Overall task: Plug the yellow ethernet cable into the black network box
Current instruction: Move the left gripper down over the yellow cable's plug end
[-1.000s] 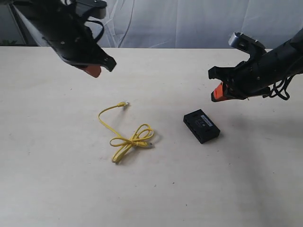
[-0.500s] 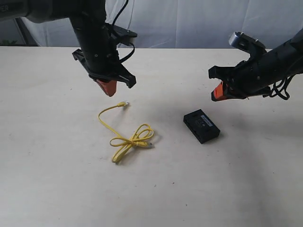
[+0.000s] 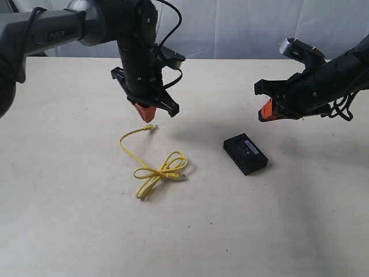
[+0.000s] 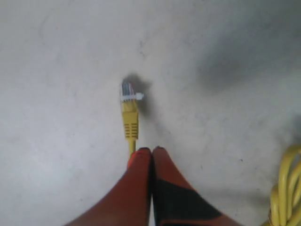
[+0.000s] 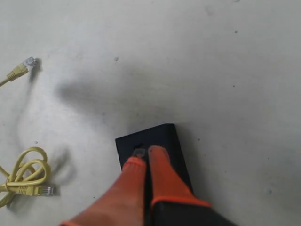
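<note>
The cable [image 3: 163,171] lies left of centre on the worktop [image 3: 69,219], the box [image 3: 245,153] right of centre. The left claw [image 3: 147,114], pinched together and empty, hovers over the cable's upper end; the right claw [image 3: 265,112], likewise, hangs upper right.

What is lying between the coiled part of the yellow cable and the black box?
Nothing: the exterior view shows only bare table between the coiled yellow ethernet cable and the black network box.
</note>
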Available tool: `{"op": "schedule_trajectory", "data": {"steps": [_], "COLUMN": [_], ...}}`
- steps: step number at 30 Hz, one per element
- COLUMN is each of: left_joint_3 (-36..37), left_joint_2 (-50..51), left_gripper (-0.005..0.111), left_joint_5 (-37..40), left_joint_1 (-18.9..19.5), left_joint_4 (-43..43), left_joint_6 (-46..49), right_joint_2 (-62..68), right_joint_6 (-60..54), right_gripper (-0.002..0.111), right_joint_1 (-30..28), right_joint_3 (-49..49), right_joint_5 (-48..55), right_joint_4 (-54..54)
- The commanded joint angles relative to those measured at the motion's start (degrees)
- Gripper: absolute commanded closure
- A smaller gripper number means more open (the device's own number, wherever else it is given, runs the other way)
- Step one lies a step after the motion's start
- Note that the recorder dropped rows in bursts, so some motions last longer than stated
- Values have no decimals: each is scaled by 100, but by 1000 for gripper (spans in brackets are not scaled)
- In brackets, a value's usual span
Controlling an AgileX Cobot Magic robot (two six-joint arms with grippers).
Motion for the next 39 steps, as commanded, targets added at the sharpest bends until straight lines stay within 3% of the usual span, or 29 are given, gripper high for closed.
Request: {"op": "schedule_trajectory", "data": {"steps": [1,6,18,23,32,39], "left_joint_3": [-439,-791,-722,-254,1485,1126], "left_joint_2": [210,443,141,-447,-1535,-1055], "left_gripper": [107,107,107,107,107,107], "left_joint_5": [35,35,35,35,35,35], "left_joint_1": [-25,-25,-38,-38,-38,-27], "left_joint_4": [56,110,259,296,518,705], "left_joint_6": [145,222,62,62,103,116], "right_joint_2": [-10,-10,-10,-10,-10,-10], "right_joint_6": [-37,-37,-37,-37,-37,-37], "right_gripper": [108,108,108,108,108,108], "right_joint_1": [-28,-28,-28,-28,-28,-28], "right_joint_3": [-14,-14,-14,-14,-14,-14], "right_joint_5": [-44,-44,-193,-193,-193,-183], "right_joint_4": [35,35,35,35,35,35]}}
